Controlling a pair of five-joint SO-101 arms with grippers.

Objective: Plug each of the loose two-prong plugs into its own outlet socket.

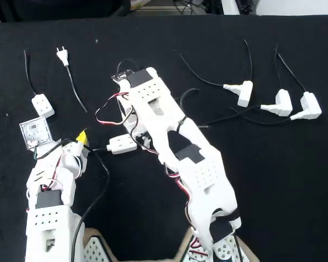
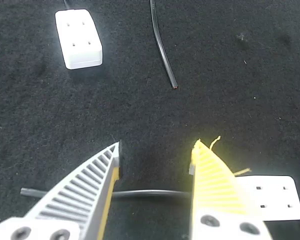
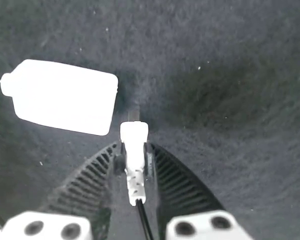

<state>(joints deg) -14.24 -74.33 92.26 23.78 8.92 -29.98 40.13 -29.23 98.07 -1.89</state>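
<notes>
OK, we see right gripper (image 3: 134,155) clamped on a white plug (image 3: 134,134), just beside the outlet socket (image 3: 60,97); left gripper (image 2: 156,150) spread apart over a black cable (image 2: 150,193).

- High view: even light from above, black table (image 1: 273,185) stays dark, shadows soft.
- Right wrist view: outlet socket (image 3: 60,97) blown out to flat white, plug (image 3: 134,142) nearly so; darker shadow patches on the table near them.
- Left wrist view: faint, soft shadows.
</notes>
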